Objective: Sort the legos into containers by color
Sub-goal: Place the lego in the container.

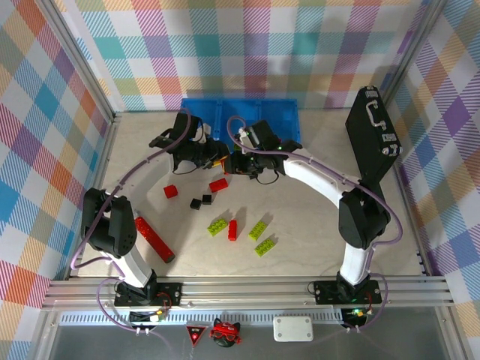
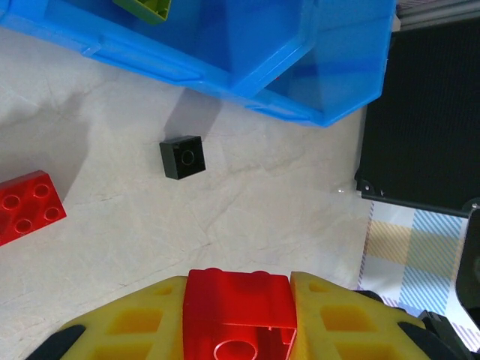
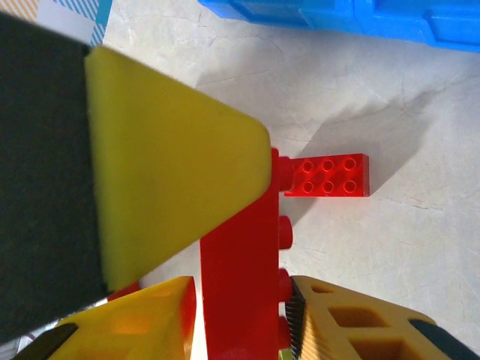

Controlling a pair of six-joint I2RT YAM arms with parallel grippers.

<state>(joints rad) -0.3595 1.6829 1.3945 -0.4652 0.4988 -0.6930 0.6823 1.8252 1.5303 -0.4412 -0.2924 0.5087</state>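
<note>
A long red brick point(image 3: 240, 255) hangs above the table in front of the blue bins point(image 1: 240, 116). My left gripper point(image 2: 238, 292) is shut on one end of it, and my right gripper point(image 3: 241, 304) is closing on its sides. The two grippers meet there, the left gripper point(image 1: 217, 160) next to the right gripper point(image 1: 237, 162). A left finger point(image 3: 165, 172) lies against the brick's upper part. On the table lie a black brick point(image 2: 182, 157) and red bricks point(image 2: 26, 206) point(image 3: 330, 175). A lime brick point(image 2: 142, 9) sits in one bin.
Nearer the arms lie loose bricks: red point(image 1: 172, 191) point(image 1: 232, 229), black point(image 1: 195, 203), lime point(image 1: 218, 226) point(image 1: 259, 229) point(image 1: 265, 246). A long red bar point(image 1: 154, 238) lies at the front left. A black briefcase point(image 1: 373, 142) stands at the right.
</note>
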